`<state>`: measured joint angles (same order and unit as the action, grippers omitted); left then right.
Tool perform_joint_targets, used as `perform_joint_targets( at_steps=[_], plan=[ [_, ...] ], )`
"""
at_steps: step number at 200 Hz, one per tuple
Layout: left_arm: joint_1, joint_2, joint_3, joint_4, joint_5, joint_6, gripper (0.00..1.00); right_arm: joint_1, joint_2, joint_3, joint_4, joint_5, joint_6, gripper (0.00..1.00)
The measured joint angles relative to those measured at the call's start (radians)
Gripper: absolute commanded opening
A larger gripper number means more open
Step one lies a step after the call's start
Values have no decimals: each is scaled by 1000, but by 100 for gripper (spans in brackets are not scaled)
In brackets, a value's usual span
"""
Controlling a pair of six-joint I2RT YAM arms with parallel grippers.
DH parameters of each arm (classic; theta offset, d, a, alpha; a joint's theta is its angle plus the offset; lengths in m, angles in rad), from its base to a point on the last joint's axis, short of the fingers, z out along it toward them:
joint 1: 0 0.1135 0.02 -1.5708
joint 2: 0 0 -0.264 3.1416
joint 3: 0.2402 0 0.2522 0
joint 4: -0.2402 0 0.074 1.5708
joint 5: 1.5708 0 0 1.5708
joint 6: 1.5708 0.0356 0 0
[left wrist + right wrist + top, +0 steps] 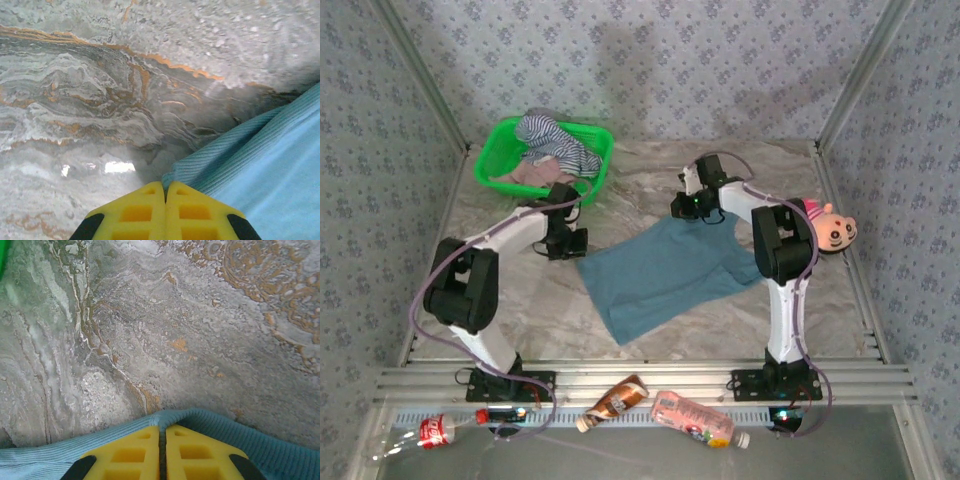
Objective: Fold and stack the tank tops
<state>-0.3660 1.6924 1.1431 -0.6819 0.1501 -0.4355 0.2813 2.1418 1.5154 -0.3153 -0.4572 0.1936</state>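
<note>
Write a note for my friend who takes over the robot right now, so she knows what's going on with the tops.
Hands: the left end effector is shut, pinching a corner of the blue top. The right end effector is shut on another edge of it.
Things: the blue top lies spread on the table, unfolded. The striped top and pink top are heaped in the green basket.
Done: nothing folded or stacked.
Left: fold all three, then stack them.
</note>
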Motion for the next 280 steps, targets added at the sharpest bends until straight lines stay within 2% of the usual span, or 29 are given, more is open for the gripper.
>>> perform_joint_targets(
  at_steps=[81,141,189,280],
  plan=[
    [-37,-71,-27,-34,48,-68,0,-14,-123,-121,90,-47,-4,13],
    [-125,-147,-65,-51,75,-142,0,-41,-213,-240,110,-56,-24,15],
    [-186,-157,-136,-47,90,-200,0,-50,-270,-309,110,-56,-48,16],
    [-227,-161,-243,21,117,-248,0,-47,-368,-500,106,-54,-53,16]
  ],
)
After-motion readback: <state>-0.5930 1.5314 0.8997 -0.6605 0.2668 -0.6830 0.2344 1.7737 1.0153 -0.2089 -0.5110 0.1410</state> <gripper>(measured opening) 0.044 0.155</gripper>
